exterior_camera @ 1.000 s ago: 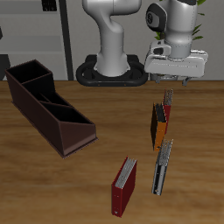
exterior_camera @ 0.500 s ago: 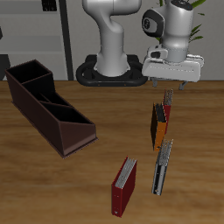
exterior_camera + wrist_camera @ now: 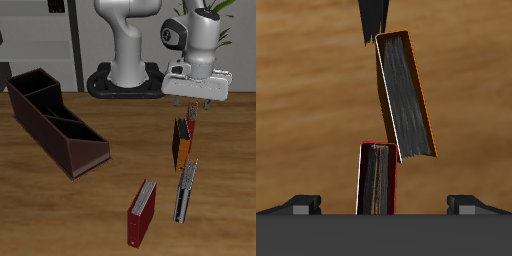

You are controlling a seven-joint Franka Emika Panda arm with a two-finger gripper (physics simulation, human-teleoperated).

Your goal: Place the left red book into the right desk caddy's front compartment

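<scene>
The left red book (image 3: 190, 127) stands on edge, thin and dark red, right behind the orange book (image 3: 180, 146). My gripper (image 3: 195, 107) hangs open just above it, touching nothing. In the wrist view the red book (image 3: 378, 178) lies between my two fingertips (image 3: 301, 204), with the orange book (image 3: 406, 95) beyond it; my gripper (image 3: 384, 205) is empty. The right desk caddy (image 3: 40, 125), long, dark maroon and divided into sections, lies across the table, far from the gripper.
A red book with grey page edges (image 3: 141, 212) stands near the table's front edge. A dark book (image 3: 185, 190) lies between it and the orange book, and also shows in the wrist view (image 3: 374, 20). The robot's base (image 3: 128, 80) is at the back.
My gripper has come down a little toward the red book, staying open. The books and the caddy have not moved.
</scene>
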